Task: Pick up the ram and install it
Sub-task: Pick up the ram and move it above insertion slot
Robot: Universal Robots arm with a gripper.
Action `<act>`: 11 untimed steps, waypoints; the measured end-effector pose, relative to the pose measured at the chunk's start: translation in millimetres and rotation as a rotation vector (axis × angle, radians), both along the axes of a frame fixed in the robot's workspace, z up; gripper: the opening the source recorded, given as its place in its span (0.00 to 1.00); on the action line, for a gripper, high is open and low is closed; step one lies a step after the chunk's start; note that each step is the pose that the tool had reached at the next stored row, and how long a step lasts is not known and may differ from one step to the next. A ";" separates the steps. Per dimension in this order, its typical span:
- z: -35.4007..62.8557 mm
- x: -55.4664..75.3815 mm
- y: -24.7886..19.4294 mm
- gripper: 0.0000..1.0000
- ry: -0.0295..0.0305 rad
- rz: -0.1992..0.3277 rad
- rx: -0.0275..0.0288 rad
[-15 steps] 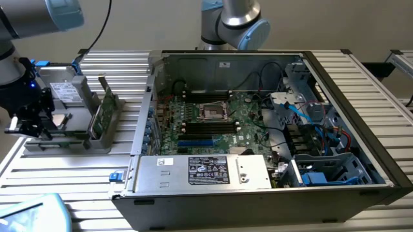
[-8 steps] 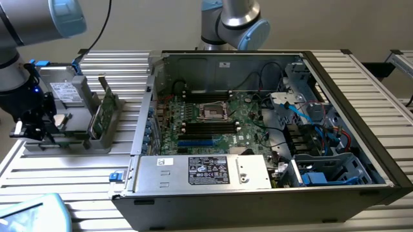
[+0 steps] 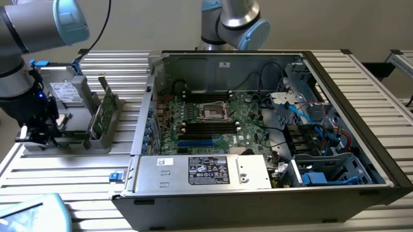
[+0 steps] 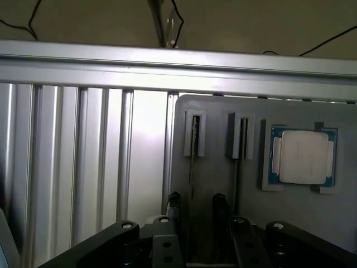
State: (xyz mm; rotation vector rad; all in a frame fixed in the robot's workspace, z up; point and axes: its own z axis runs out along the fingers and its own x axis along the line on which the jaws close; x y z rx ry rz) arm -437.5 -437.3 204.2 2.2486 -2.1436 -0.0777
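- On a slatted metal counter [image 3: 71, 174], beside an uncovered computer case [image 3: 258, 208], the robot's hand [image 3: 37, 131] is seen low over a grey holder [image 3: 71, 145] at the exterior view's left.
- The hand's two dark fingers [image 4: 174, 204] are part open, and nothing is gripped between them.
- The ram [image 4: 192, 151] is stood on edge in a slot of the holder. From the wrist camera it is seen as a thin line, in line with the gap between the fingers; contact cannot be made out.
- A second thin board [image 4: 240, 139] is slotted just beside it, and a square processor chip [image 4: 301, 156] is laid flat in a recess beyond that.
- A taller green card [image 3: 108, 113] is stood upright on the holder's side nearest the case.
- Inside the case, the motherboard [image 3: 213, 116] is exposed, with a silver power supply [image 3: 206, 171] on the side toward the camera.
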 end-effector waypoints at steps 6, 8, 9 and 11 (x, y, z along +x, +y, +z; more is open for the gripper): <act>-11.0 0.6 0.0 0.37 0.0006 0.018 -0.0001; -13.7 1.6 0.0 0.37 0.0034 0.022 0.0000; -13.7 1.5 0.0 0.37 0.0038 0.022 -0.0001; -13.7 1.6 0.0 0.37 0.0038 0.022 -0.0001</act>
